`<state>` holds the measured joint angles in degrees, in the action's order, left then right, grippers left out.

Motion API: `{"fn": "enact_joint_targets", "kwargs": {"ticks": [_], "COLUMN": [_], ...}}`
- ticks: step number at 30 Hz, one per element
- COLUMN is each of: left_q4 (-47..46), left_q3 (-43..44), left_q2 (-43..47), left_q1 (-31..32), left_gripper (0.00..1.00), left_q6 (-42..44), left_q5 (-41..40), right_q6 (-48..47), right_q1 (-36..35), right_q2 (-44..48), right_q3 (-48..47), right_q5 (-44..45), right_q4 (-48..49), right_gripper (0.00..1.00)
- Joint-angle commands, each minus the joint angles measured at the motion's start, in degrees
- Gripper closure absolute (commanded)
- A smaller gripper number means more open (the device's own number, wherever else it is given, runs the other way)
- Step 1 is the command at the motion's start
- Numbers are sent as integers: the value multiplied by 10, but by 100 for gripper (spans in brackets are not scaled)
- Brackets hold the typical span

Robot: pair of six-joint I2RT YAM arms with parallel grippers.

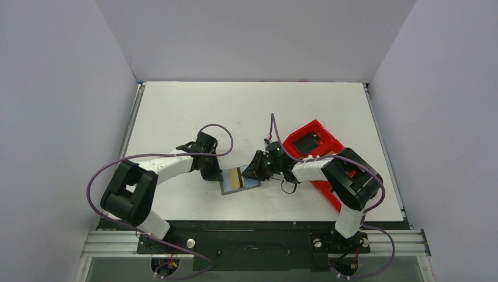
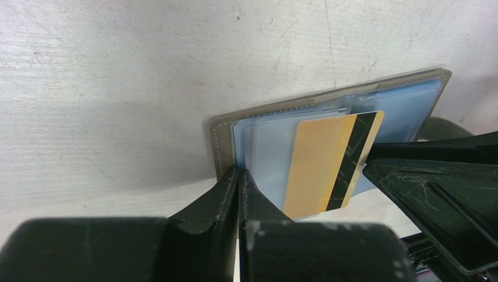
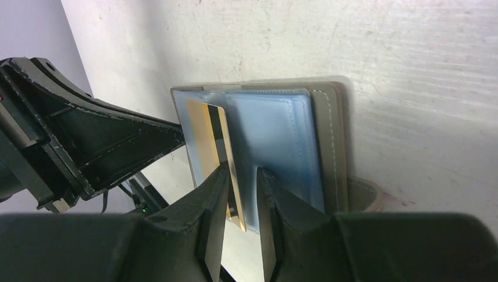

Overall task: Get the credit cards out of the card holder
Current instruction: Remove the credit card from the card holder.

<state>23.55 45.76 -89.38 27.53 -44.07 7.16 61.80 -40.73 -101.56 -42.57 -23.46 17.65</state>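
1. Right tool [image 3: 242, 176] stands with its fingers a little spread, tips down over the near end of the credit card [image 3: 212, 138]. The card's edge shows in the gap, close against one finger. I cannot tell whether that finger touches it.
2. This credit card is tan-orange with a black stripe along one long side. It lies tilted on the open card holder [image 3: 276, 135], its striped side raised, partly out of a clear pocket.
3. Lying open on the table [image 1: 235, 111], the card holder has its blue-grey pockets facing up inside a taupe stitched border. In the top view it sits near the table's 6 o'clock edge, about midway across, between the two arms.
4. Left tool [image 2: 239, 175] has its fingers pressed together, with the tips down on the holder's taupe border. It is at 9 o'clock of the card in the top view, and the right tool is at 3 o'clock.
5. At 2 o'clock of the holder, near but apart from it, a red tray [image 1: 318, 126] lies aslant under the right arm. A black block [image 1: 306, 143] sits in its far end.
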Motion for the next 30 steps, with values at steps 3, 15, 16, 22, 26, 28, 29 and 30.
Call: {"fn": "enact_joint_targets", "kwargs": {"ticks": [3,15,16,22,26,28,29,30], "left_q4": [19,21,21,23,24,25,25,25], "left_q3": [1,4,4,3,2,3,3,3], "left_q2": [-24,-25,-25,-23,-24,-25,-25,-25], "left_q1": [-2,-2,-2,-2,-3,-3,-3,-3], "left_gripper": [100,100,100,100,100,100,100,100], "left_q6": [17,18,18,19,19,20,20,19], "left_q5": [-21,-22,-22,-24,-26,-26,-26,-26], "right_q6": [-4,-4,-4,-13,-23,-29,-31,-35], "right_q1": [-20,-27,-26,-11,6,12,15,18], "right_q2": [-28,-39,-36,-17,-1,8,14,17], "right_q3": [-23,-29,-28,-16,-5,-2,1,1], "right_q5": [-2,-5,-5,-1,2,4,5,8], "right_q4": [15,16,15,5,-6,-15,-17,-24], "right_gripper": [77,83,86,97,99,99,100,100]}}
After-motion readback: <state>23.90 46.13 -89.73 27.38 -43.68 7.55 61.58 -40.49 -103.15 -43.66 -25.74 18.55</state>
